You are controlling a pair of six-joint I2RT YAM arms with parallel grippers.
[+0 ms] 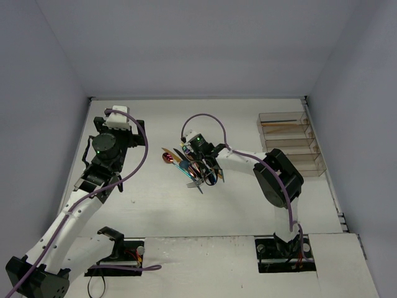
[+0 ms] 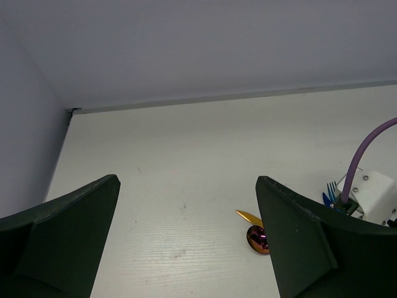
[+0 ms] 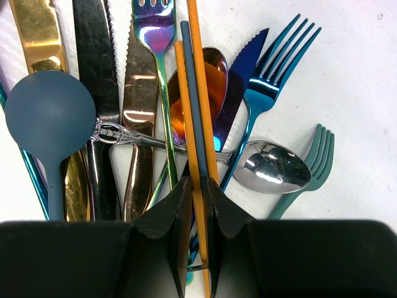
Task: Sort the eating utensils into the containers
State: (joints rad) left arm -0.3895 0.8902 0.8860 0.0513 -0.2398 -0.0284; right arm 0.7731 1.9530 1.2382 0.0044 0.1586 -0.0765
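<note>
Mid-counter, the right arm (image 1: pixel 276 177) reaches toward the left edge and hangs over a heap of utensils (image 1: pixel 195 167). Its jaws are pinched shut on a bundle of thin chopsticks (image 3: pixel 198 62), two orange and one dark, which run up between them and across the pile.

The right wrist view shows the heap fanned out beneath:
- a gold knife (image 3: pixel 34 31), a dark knife (image 3: pixel 93 49) and a coppery knife (image 3: pixel 139 93) lying side by side
- a rainbow-tinted fork (image 3: pixel 154 25)
- a rainbow-tinted spoon (image 3: pixel 214 74) under the chopsticks
- a blue knife (image 3: pixel 245 68) and a blue fork (image 3: pixel 273 68)
- a silver spoon (image 3: pixel 273 166), its ornate handle crossing the others
- a teal fork (image 3: pixel 317 155) at the outer side
- a matte slate-blue spoon (image 3: pixel 49 115) resting on top

A magenta spoon (image 1: pixel 167 158) lies just off the heap on the side toward the left edge.

The four joined clear trays (image 1: pixel 291 141) sit against the right edge near the far right corner. More orange chopsticks (image 1: pixel 282 122) lie in the farthest tray.

The left arm (image 1: pixel 102 155) is raised near the far left corner. Its jaws are spread wide and hold nothing, and the two dark fingers (image 2: pixel 68 236) frame bare counter (image 2: pixel 173 161) and the magenta spoon.
</note>
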